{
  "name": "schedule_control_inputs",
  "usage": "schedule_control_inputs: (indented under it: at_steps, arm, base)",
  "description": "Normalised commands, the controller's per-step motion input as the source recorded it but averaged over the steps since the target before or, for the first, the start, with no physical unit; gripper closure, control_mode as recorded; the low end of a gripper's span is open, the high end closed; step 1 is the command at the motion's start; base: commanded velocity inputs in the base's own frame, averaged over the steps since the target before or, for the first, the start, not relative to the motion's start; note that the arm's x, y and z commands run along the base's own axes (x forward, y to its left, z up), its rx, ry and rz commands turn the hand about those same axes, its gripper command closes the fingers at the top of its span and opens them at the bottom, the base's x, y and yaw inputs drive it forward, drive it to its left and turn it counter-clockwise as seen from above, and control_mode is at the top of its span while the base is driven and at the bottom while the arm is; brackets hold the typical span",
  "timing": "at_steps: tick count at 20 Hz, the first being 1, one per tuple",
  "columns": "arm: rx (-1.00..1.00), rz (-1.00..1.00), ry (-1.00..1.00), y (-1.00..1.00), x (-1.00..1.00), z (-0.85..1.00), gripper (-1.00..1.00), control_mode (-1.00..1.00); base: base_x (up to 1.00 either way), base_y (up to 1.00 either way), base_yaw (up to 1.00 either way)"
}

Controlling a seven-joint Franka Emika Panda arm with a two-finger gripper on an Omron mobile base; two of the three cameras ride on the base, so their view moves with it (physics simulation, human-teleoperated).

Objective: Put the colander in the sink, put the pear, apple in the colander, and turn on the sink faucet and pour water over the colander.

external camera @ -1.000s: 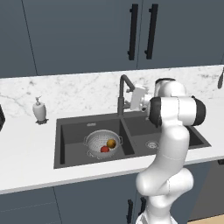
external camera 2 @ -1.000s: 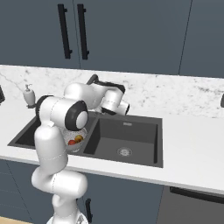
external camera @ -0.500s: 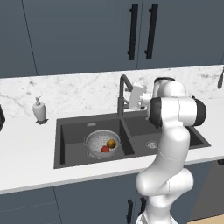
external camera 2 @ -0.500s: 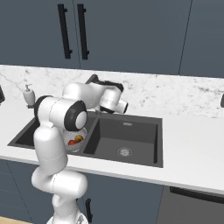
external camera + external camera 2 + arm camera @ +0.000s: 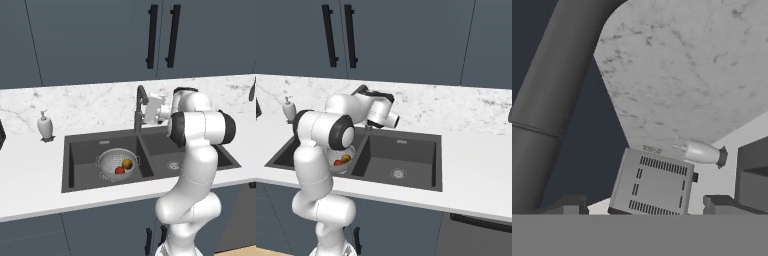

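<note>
Jaws (image 5: 644, 202): I could see two dark tips low in the hand view, well apart with nothing between them, so I read them as open. From the left base view the gripper (image 5: 150, 111) sat in the middle of the frame, right beside the faucet (image 5: 139, 107), level with its upper stem; whether it touched the faucet I could not tell. In the hand view the faucet (image 5: 554, 100) ran as a thick dark tube up the left side, very close to the camera.

I had the colander (image 5: 117, 164) sitting in the left basin of the sink (image 5: 80, 165), a little left of centre in the left base view. Inside it lay the pear (image 5: 127, 163) and the apple (image 5: 120, 170), side by side, the apple lower in the frame. In the right base view my own arm covered part of the colander (image 5: 338, 165), though both fruits showed past it.

On the worktop (image 5: 30, 165) a white soap dispenser (image 5: 45, 126) stood at the left of the frame, well apart from the faucet. The hand view also showed it (image 5: 699, 152), lying sideways in the frame at lower right, and a grey toaster-like box (image 5: 652, 184) at bottom centre.
</note>
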Motion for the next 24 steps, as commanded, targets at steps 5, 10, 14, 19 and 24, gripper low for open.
schedule_control_inputs:
  at_steps: [5,10,14,19,24]
  arm:
    - [0.00,0.00,-0.02,0.33,0.00,0.03,-1.00,-1.00]
    - [0.00,-0.02,-0.05,0.38,0.04,0.07,-1.00,-1.00]
    - [0.00,-0.06,-0.08,0.40,0.13,0.10,-1.00,-1.00]
    - [0.00,-0.08,-0.10,0.45,0.08,0.03,-1.00,-1.00]
    - [0.00,-0.12,-0.11,0.39,0.19,0.12,-1.00,-1.00]
  base:
    - [0.00,0.00,0.00]
    - [0.00,0.00,0.00]
    - [0.00,0.00,0.00]
    - [0.00,0.00,0.00]
    - [0.00,0.00,0.00]
